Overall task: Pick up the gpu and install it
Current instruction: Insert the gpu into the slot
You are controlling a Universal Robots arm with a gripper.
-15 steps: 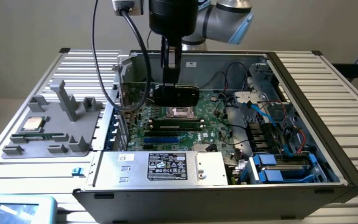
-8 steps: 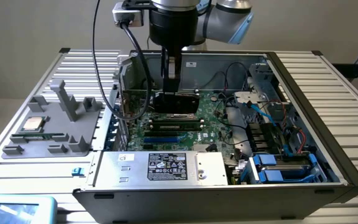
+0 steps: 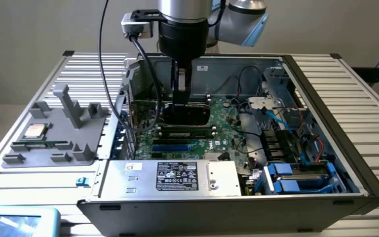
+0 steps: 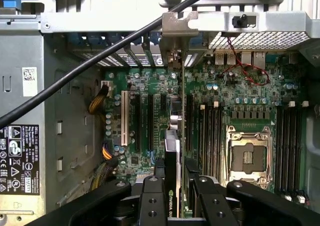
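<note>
Fingers (image 4: 150, 202) are clamped on the gpu (image 4: 171, 151), one black pad on each face, and the card stands on edge between them. The gripper (image 4: 172, 188) points straight down into the open PC case (image 3: 321, 98). In the exterior view the gripper (image 3: 179, 96) hangs from the arm with the gpu (image 3: 188, 113) below it as a dark block, upright, low over the motherboard (image 3: 206, 133). In the wrist view the card runs along the expansion slots (image 4: 150, 116), parallel to them, between the white slot (image 4: 124, 118) and the memory slots (image 4: 212, 136). Can't tell whether its bottom edge is in a slot or just above one. Its silver end bracket (image 4: 176, 26) sits at the slot openings in the case's rear wall. The CPU socket (image 4: 248, 158) is beside the card, apart from it, with its metal frame shut. A black cable (image 4: 90, 68) crosses diagonally above the board, clear of the card. The power supply (image 3: 176, 177), label up, fills the case's near side, with blue drive bays (image 3: 295, 177) toward the exterior view's right. Outside the case, on the exterior view's left, a grey fixture tray (image 3: 77, 116) holds a processor chip (image 3: 33, 131) and a green memory stick (image 3: 41, 145), well apart from the gripper.
</note>
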